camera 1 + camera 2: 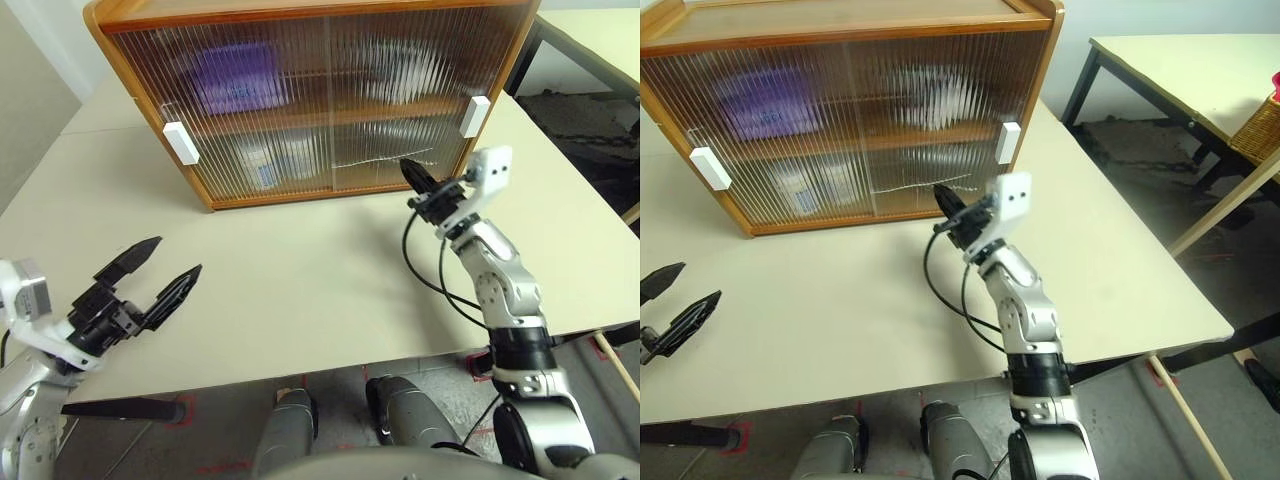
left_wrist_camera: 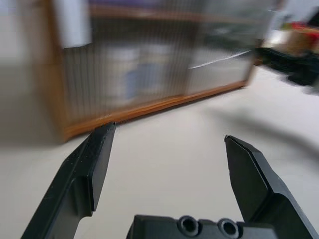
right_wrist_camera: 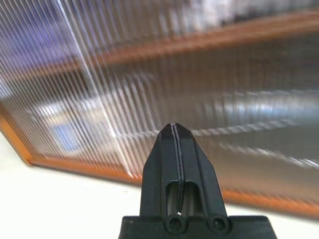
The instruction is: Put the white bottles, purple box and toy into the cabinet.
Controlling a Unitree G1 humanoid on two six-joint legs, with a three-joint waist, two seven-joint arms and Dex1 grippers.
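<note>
Left fingers (image 1: 150, 272) spread wide, apparently empty; right fingers (image 3: 175, 149) pressed together

**Cabinet at the back of the table, goods shelved behind closed doors**

The cabinet (image 1: 310, 100) stands on the table (image 1: 300, 290) toward its far edge. Inside, behind the shut sliding doors, the purple box (image 1: 237, 82) lies on the upper shelf at left. The white bottles (image 1: 275, 165) sit on the lower shelf, below it. A second table (image 1: 1180, 70) stands behind, to the right.
</note>
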